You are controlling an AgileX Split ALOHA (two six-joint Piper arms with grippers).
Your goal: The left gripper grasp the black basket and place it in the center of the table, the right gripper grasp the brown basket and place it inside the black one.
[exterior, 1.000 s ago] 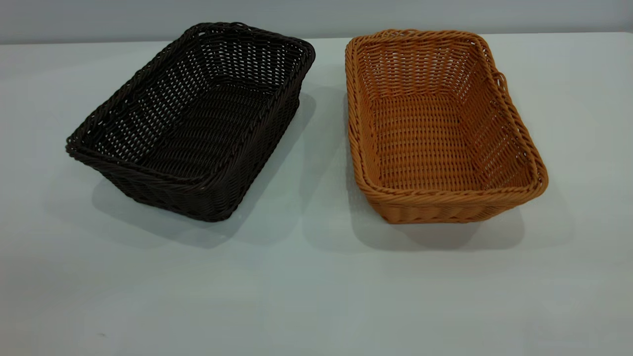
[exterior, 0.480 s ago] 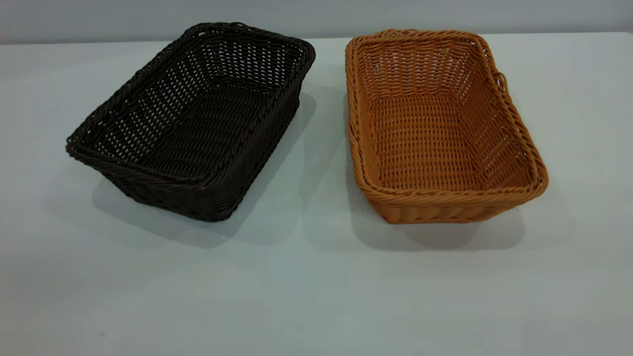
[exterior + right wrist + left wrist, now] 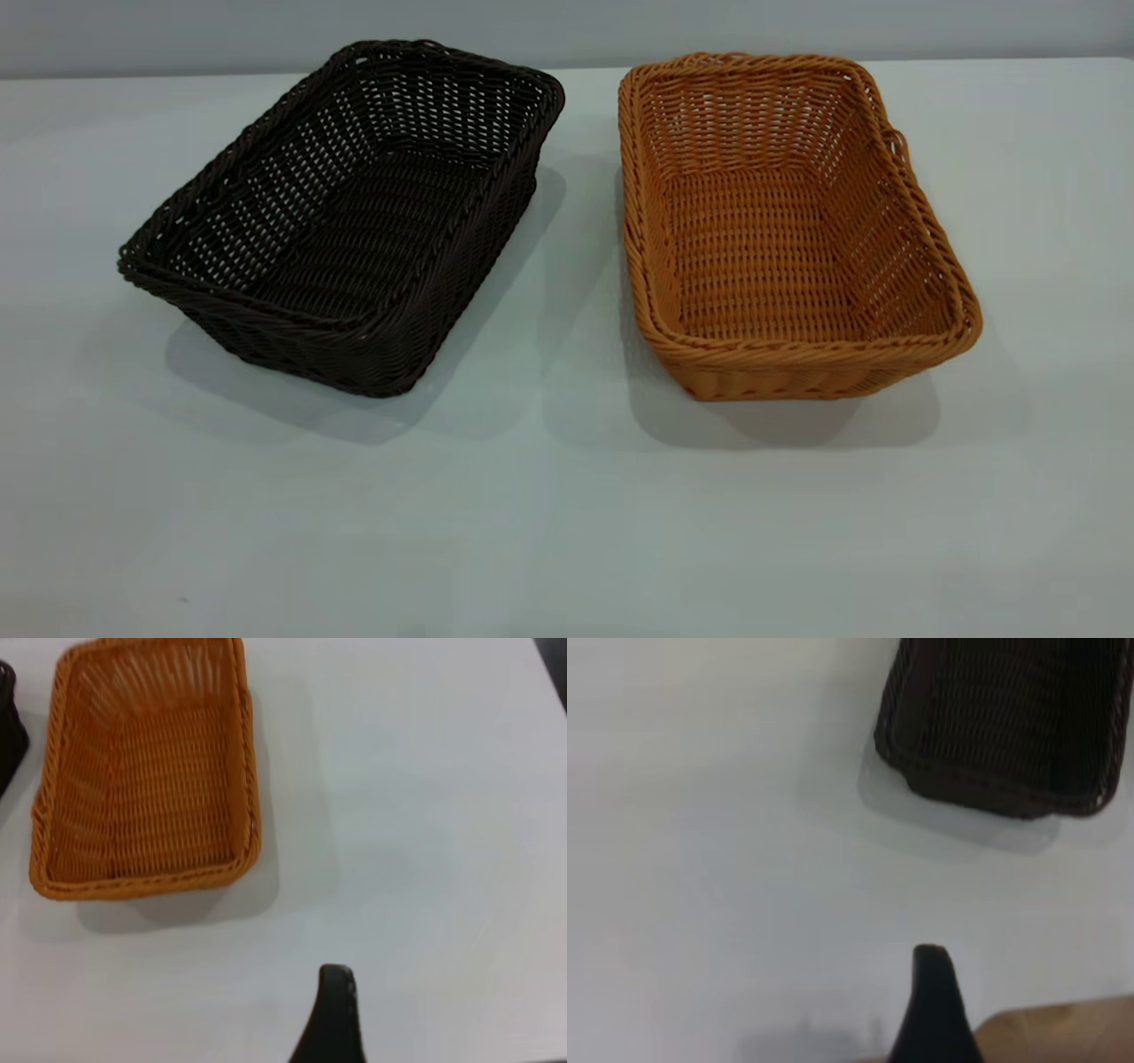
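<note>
Exterior view: the black basket (image 3: 345, 221) sits upright on the table (image 3: 549, 532), left of centre, turned at an angle, with nothing inside. The brown basket (image 3: 788, 230) sits just beside it to the right, also upright with nothing inside; a narrow strip of tabletop separates the two and they do not touch. A small loose loop shows on the brown basket's right rim. No arm appears in this view. Left wrist view: the left gripper (image 3: 935, 1010) shows as a single dark fingertip over bare table, well apart from the black basket (image 3: 1001, 726); it grips nothing, opening cannot be told. Right wrist view: the right gripper (image 3: 332, 1014) likewise shows one dark fingertip above the table, well apart from the brown basket (image 3: 146, 771); it grips nothing, opening cannot be told.
</note>
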